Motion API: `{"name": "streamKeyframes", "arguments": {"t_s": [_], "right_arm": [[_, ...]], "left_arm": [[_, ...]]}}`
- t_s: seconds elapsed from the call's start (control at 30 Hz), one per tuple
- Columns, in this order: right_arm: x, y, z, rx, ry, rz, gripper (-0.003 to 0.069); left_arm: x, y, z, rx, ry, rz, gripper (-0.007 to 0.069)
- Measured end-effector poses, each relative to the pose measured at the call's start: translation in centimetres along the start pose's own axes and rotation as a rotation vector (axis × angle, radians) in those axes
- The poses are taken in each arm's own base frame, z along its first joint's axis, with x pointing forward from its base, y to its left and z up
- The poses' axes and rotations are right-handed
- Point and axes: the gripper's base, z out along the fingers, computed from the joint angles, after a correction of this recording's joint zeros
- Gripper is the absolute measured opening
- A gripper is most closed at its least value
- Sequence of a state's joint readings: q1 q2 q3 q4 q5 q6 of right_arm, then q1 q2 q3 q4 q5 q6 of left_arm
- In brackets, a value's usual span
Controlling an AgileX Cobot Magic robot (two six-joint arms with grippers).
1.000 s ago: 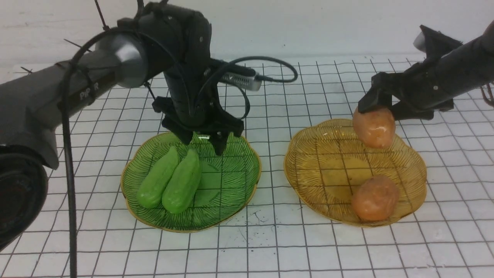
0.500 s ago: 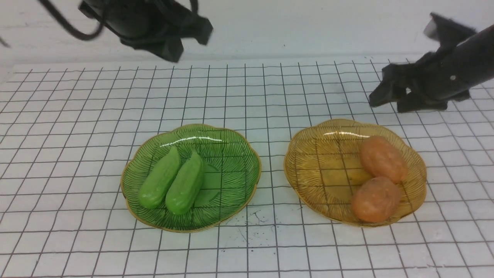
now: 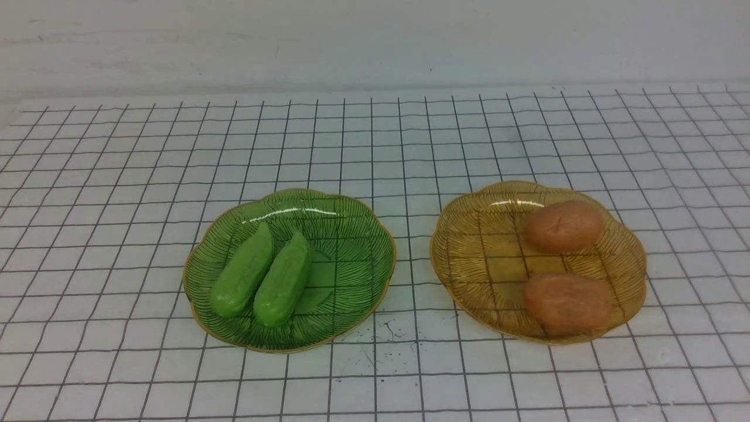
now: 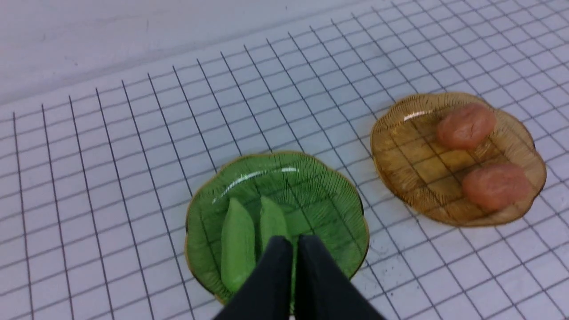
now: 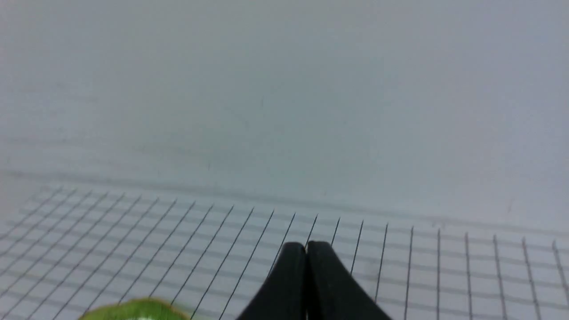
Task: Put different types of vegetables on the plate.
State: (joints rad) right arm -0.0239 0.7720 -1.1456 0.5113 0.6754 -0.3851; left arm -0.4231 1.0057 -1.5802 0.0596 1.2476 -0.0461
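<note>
Two glossy light-green cucumbers (image 3: 241,273) (image 3: 284,282) lie side by side on the green plate (image 3: 357,252). Two orange-brown potatoes (image 3: 563,226) (image 3: 567,301) rest on the amber plate (image 3: 474,246), one behind the other. In the left wrist view the cucumbers (image 4: 238,242) and the potatoes (image 4: 465,126) show on their plates, with my left gripper (image 4: 294,242) shut and empty high above the green plate (image 4: 329,200). My right gripper (image 5: 306,246) is shut and empty, raised and facing the wall; only a sliver of the green plate (image 5: 133,310) shows there. Neither arm appears in the front view.
A white tabletop with a black grid (image 3: 375,140) spreads around both plates. A pale wall (image 3: 375,41) runs along its far edge. Small dark specks (image 3: 384,331) mark the surface in front of the green plate.
Both arms have pulled back out of the front view. The right gripper let go of the rear potato, which settled on the amber plate, and both grippers closed.
</note>
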Motion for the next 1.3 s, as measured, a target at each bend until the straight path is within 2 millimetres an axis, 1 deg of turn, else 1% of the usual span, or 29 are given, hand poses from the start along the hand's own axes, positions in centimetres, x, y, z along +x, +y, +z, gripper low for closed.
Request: {"name": "streamKeyframes", "arguments": {"t_s": [0.07,0.1,0.13,0.2,0.23,0.27,0.3,0.37,0.43,0.5,0.53,0.67,0.73,0.83,0.93,1.3], "right_arm": [[1.0,0.0,-1.6,0.038,-0.087,-0.01,-0.0013],[2.3,-0.1,-2.5,0.07,-0.138,-0.014,-0.0013],[4.1,-0.4,-3.0,0.102,-0.17,-0.013,-0.0015],[5.6,-0.6,-4.0,0.142,-0.235,-0.014,-0.0015],[6.9,-0.7,-4.2,0.16,-0.246,-0.01,-0.0015],[7.5,-0.8,-4.6,0.176,-0.278,-0.012,-0.0015],[8.6,-1.0,-4.8,0.192,-0.289,-0.01,-0.0015],[9.8,-1.1,-5.5,0.219,-0.335,-0.009,-0.0015],[11.3,-1.3,-5.9,0.243,-0.364,-0.004,-0.0015],[12.1,-1.5,-6.2,0.265,-0.402,-0.001,-0.0015],[12.3,-1.5,-6.4,0.27,-0.412,0.0,-0.0015],[12.5,-1.6,-6.8,0.283,-0.447,0.001,-0.0015],[12.4,-1.6,-6.8,0.287,-0.457,0.001,-0.0015],[12.4,-1.6,-6.8,0.287,-0.457,0.001,-0.0015],[12.4,-1.6,-6.8,0.288,-0.458,0.001,-0.0015],[12.4,-1.6,-6.8,0.288,-0.458,0.001,-0.0015]], "left_arm": [[1.7,0.1,0.3,-0.003,-0.004,0.001,-0.0008],[2.8,0.1,0.4,-0.003,-0.024,0.003,-0.0008],[4.1,0.1,0.3,-0.002,-0.054,0.003,-0.0008],[6.0,0.1,0.9,0.0,-0.079,0.007,-0.0008],[6.8,0.2,0.8,0.001,-0.097,0.007,-0.0008],[7.7,0.1,1.2,0.002,-0.103,0.009,-0.0008],[8.7,0.2,1.2,0.004,-0.125,0.008,-0.0008],[10.7,0.1,1.9,0.007,-0.145,0.005,-0.0008],[12.6,0.2,2.3,0.011,-0.173,0.0,-0.0008],[14.6,0.1,3.1,0.015,-0.188,-0.009,-0.0008],[15.3,0.1,3.1,0.017,-0.201,-0.018,-0.0008],[18.7,0.1,4.5,0.026,-0.235,-0.042,-0.0008],[19.9,0.1,5.1,0.029,-0.252,-0.048,-0.0008],[21.2,0.1,5.6,0.034,-0.278,-0.056,-0.0008],[21.7,0.1,5.8,0.037,-0.3,-0.06,-0.0008],[21.7,0.1,5.7,0.039,-0.326,-0.06,-0.0008]]}}
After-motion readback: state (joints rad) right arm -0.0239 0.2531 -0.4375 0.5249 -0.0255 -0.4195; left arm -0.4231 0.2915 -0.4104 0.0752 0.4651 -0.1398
